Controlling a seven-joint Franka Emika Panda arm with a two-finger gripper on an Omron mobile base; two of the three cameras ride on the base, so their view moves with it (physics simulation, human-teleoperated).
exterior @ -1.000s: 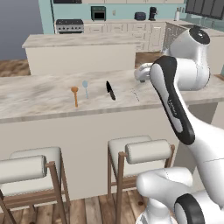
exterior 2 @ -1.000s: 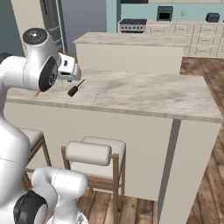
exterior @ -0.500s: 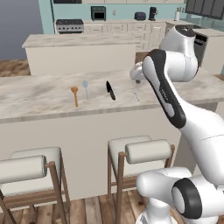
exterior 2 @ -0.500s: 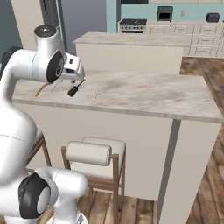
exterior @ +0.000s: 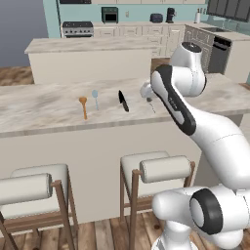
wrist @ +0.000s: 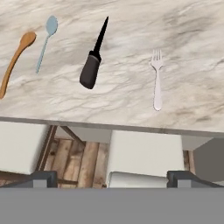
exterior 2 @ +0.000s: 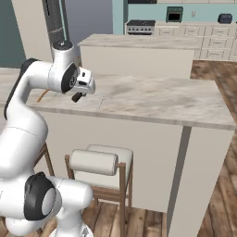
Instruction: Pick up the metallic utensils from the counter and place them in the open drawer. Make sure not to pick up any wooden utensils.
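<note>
On the beige marbled counter (wrist: 131, 35) lie a black-handled knife (wrist: 94, 59), a pale silver-blue spoon (wrist: 45, 40), a white-silver fork (wrist: 156, 83) and an orange-brown wooden spoon (wrist: 15, 61). My gripper (wrist: 116, 179) hangs open and empty above the counter's near edge, nearest the knife and fork. From the left base I see the wooden spoon (exterior: 83, 106), blue spoon (exterior: 95, 97) and knife (exterior: 123, 100) in a row, with my gripper (exterior: 148, 92) just right of the knife. In the right base view my gripper (exterior 2: 82, 90) hovers over the counter (exterior 2: 162, 99). The open drawer is out of view.
Two padded wooden stools (exterior: 161, 168) (exterior: 24, 188) stand under the counter's front overhang, one straight below the hand (wrist: 144, 157). A second island (exterior: 88, 46) and back-wall cabinets with a stove lie beyond the counter.
The arm has lowered and swung left, carrying the hand a little closer to the knife above the counter edge. The jaws stay open and the utensils have not moved.
</note>
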